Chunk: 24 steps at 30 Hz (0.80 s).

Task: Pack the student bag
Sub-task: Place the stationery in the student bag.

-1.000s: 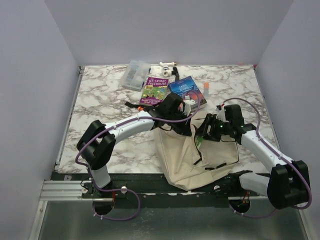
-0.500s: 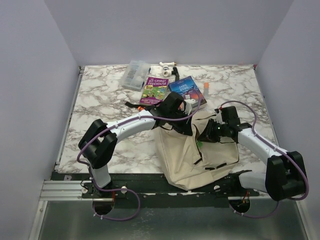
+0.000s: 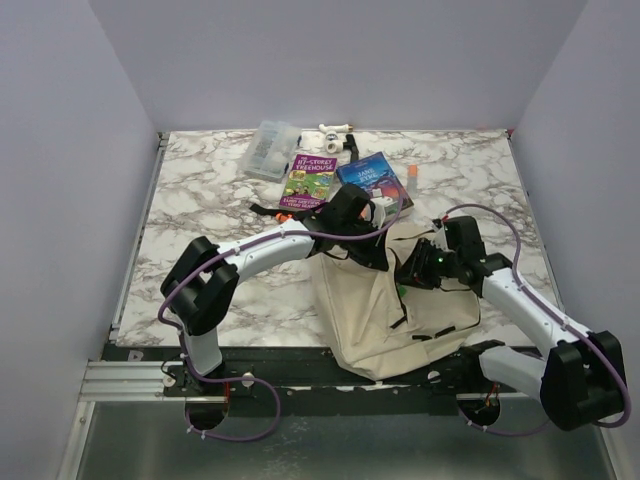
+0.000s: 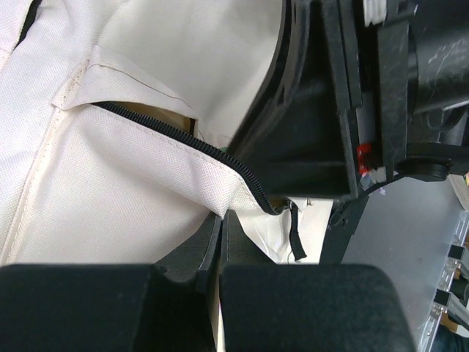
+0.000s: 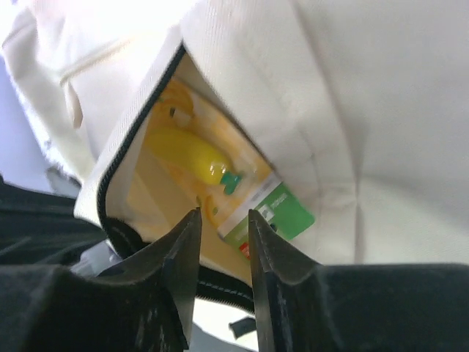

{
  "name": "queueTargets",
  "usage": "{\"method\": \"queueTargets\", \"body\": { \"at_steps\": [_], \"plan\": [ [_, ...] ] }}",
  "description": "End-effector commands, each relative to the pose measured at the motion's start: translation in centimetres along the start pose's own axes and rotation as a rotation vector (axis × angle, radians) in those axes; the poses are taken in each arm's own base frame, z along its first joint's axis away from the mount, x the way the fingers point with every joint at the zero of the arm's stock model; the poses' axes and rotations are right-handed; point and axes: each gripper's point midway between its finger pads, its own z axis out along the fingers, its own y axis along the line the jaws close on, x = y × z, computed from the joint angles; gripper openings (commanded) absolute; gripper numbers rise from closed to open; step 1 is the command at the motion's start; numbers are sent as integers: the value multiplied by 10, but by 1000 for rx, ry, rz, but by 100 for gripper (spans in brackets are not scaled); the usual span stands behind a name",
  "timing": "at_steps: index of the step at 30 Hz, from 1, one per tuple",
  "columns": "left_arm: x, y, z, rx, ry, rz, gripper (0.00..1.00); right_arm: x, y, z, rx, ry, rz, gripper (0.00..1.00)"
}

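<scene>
Looking down from above, the large, soft beige fabric student bag [image 3: 400,310] slumps on the white marbled desk [image 3: 200,200] close to the arms' bases, with its mouth turned toward the far side. The left hand [image 3: 362,245] sits at the mouth's left rim and the right hand [image 3: 412,270] is just beside it, so both are equally near the opening. A glossy purple paperback book [image 3: 308,180] and a blue book [image 3: 372,176] lie flat just beyond it. From the left wrist, the left hand is closed tight on the bag's woven rim, holding up the toothed black zipper [image 4: 161,128] edge. From the right wrist, the right hand points straight into the open mouth, fingers a narrow gap apart. A slick yellow packet with a green label [image 5: 220,176] lies directly ahead inside; whether the fingers pinch its corner I cannot tell.
</scene>
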Motion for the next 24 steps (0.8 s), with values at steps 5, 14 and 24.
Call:
{"method": "queueTargets", "body": {
  "at_steps": [5, 14, 24],
  "plan": [
    [-19, -19, -4, 62, -60, 53, 0, -27, -31, 7, 199, -76, -21, 41],
    [-21, -21, -2, 71, -68, 49, 0, -3, -37, 18, 131, -10, -21, 46],
    [-22, -21, -1, 70, -70, 38, 0, 21, 10, -2, -93, 63, 17, 27]
  ]
}}
